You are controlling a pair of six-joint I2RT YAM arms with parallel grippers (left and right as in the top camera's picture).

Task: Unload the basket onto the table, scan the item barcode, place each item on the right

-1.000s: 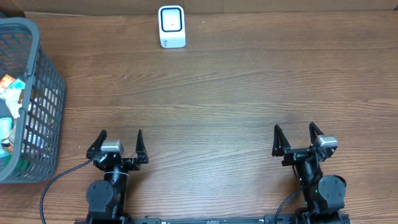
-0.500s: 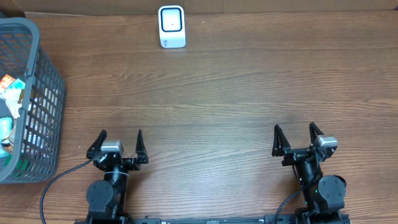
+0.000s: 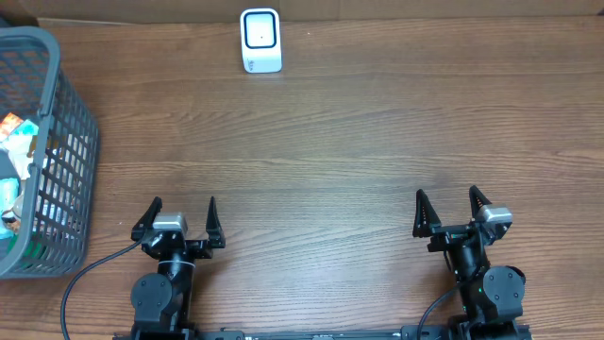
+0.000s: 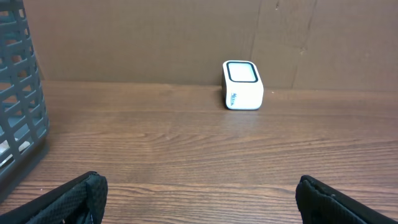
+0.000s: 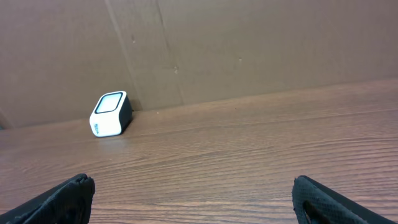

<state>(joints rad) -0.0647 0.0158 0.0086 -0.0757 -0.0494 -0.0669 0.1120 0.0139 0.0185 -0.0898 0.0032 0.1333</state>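
Left gripper (image 3: pixel 183 202): jaws spread, empty.
Right gripper (image 3: pixel 447 194): jaws spread, empty.
Scanner (image 3: pixel 260 41): well ahead of the left gripper.
Basket (image 3: pixel 71 151): outboard of the left gripper, holding packaged items (image 3: pixel 13 132).

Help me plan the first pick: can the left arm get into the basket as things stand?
Probably yes. The left fingers stand open and empty, the table between them and the basket is bare, and the basket is open on top; they must come over its wall.

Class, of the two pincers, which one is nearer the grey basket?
The left pincer; the grey basket stands close on its left, whereas the right pincer sits far off on the opposite side.
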